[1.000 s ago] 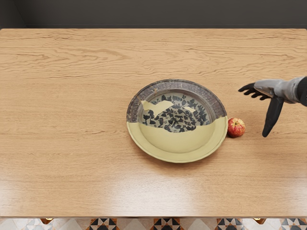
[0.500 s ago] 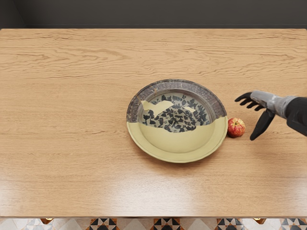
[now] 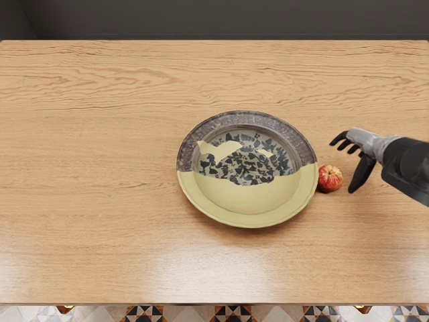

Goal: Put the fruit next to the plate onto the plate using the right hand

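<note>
The apple [image 3: 330, 178] sits beside the plate [image 3: 248, 221], not on it; the right hand [image 3: 360, 146] hovers near, fingers [image 3: 362, 173] spread wide, holding nothing

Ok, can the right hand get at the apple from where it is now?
Probably yes. The right hand hangs open just right of the apple, with only bare table between them; the plate sits on the apple's far side.

even, bright render; glossy sheen on table [image 3: 221, 268] front.

No readable text or labels
</note>
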